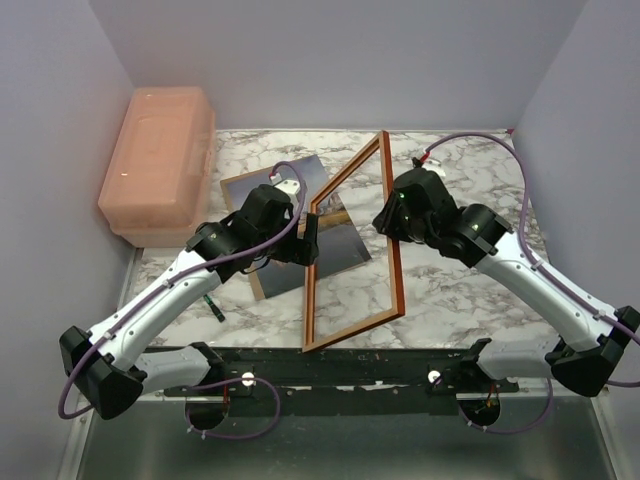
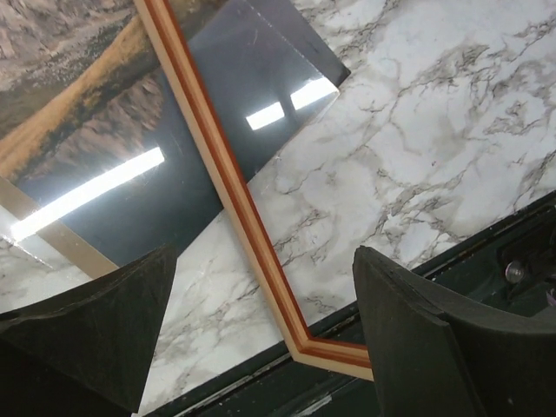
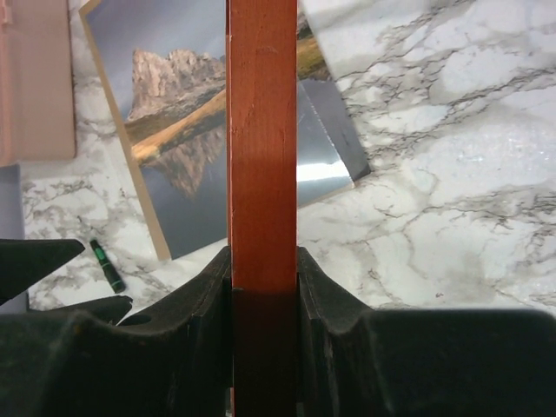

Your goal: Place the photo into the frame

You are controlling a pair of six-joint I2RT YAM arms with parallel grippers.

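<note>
While my right gripper is clamped tight on one long rail of the thin red-orange rectangular wooden frame, its fingers pressed against both sides of that rail in the right wrist view, the frame stands tilted over the white marble-patterned table, running from the far middle toward the near edge. I see my left gripper at the opposite long rail with its fingers spread wide. That rail passes through the gap without touching either pad, so this gripper holds nothing. The glossy rectangular photo of a rocky mountain mirrored in a lake lies picture side up on a plain brown backing board, left of centre on the table. From overhead it is crossed by the frame's left rail. Lamp glare streaks the print in the left wrist view. A translucent pink plastic box sits at the far left, and a small green-and-black stick lies near the left arm.
</note>
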